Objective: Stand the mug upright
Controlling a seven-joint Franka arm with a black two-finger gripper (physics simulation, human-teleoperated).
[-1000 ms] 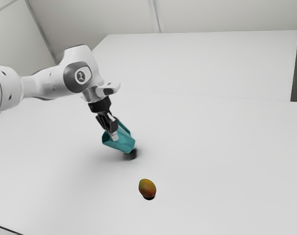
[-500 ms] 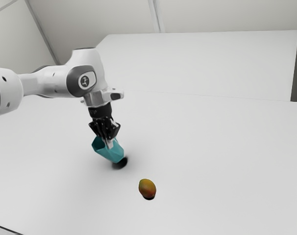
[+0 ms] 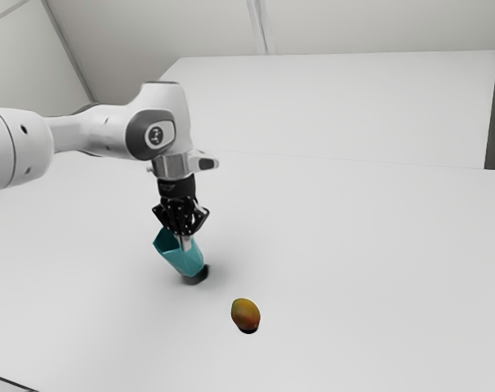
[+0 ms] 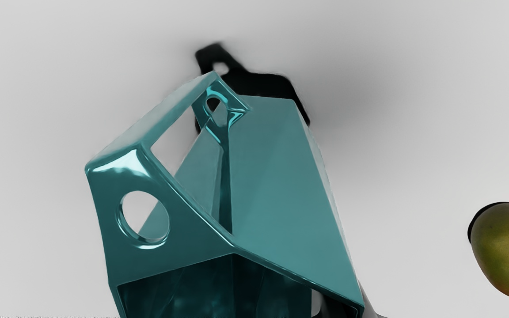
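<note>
The gripper (image 3: 185, 242) is pinching the teal mug (image 3: 182, 261) by its wall, one finger reaching inside the mouth and the other pressing from outside. The mug is leaning rather than standing upright, its mouth facing up toward the exterior view's left and its base pointing down toward the exterior view's right. Its handle (image 4: 161, 118) is sticking out from the side, and a dark shadow (image 4: 263, 84) is lying by the base (whether the base is touching the table (image 3: 354, 269), I cannot tell). A mango-like fruit (image 3: 246, 314) is resting on the table toward the exterior view's right and nearer that camera, sitting apart from the mug rather than crowding the base.
</note>
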